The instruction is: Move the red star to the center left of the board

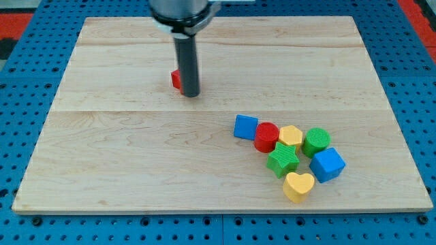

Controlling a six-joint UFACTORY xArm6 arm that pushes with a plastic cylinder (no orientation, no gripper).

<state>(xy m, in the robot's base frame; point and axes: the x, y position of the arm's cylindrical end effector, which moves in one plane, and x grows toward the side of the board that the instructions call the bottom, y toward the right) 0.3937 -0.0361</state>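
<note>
The red star (176, 79) lies on the wooden board (122, 150), left of centre and in its upper half. Only its left edge shows, as my rod stands in front of it. My tip (190, 94) is right against the star's right side, at the view's upper middle. The rest of the star is hidden behind the rod.
A cluster of blocks lies at the lower right: a blue cube (245, 126), a red cylinder (266, 137), a yellow block (291, 137), a green cylinder (316, 141), a green star (283, 159), a second blue cube (328, 165) and a yellow heart (298, 186).
</note>
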